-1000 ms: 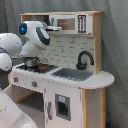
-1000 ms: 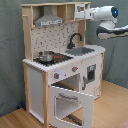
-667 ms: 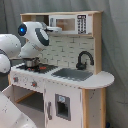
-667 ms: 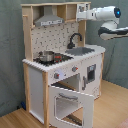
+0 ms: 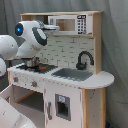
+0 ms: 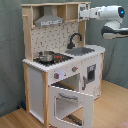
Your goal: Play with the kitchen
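Kitchen, upright on the floor with oven door hanging open, microwave on its top shelf directly ahead of my gripper, apparently touching it; finger state indiscernible.

Pale wood and white toy kitchen; black faucet; grey sink; white tile-patterned back wall; white arm; grey curtain.
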Controlling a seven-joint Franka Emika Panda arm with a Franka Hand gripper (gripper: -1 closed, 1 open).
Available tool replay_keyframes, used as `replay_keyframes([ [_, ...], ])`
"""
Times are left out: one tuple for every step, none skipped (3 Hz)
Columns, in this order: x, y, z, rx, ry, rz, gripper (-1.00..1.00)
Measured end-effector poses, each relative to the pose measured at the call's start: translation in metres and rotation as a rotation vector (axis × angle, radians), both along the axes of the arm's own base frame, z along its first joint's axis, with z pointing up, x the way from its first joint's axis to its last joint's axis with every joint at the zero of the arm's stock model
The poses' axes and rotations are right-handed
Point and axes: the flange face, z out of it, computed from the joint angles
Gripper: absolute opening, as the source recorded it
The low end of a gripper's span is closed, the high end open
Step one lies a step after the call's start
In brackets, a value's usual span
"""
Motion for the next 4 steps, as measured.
replay_keyframes([
  [-0.003, 0.002, 0.002, -0.002, -0.006, 0.0, 1.0],
  [-0.028, 0.005, 0.02, -0.03, -0.055, -0.028, 1.0],
  [-0.061, -0.011, 0.055, -0.057, -0.152, -0.077, 1.0],
  [-0.099, -0.013, 0.082, -0.062, -0.234, -0.119, 1.0],
])
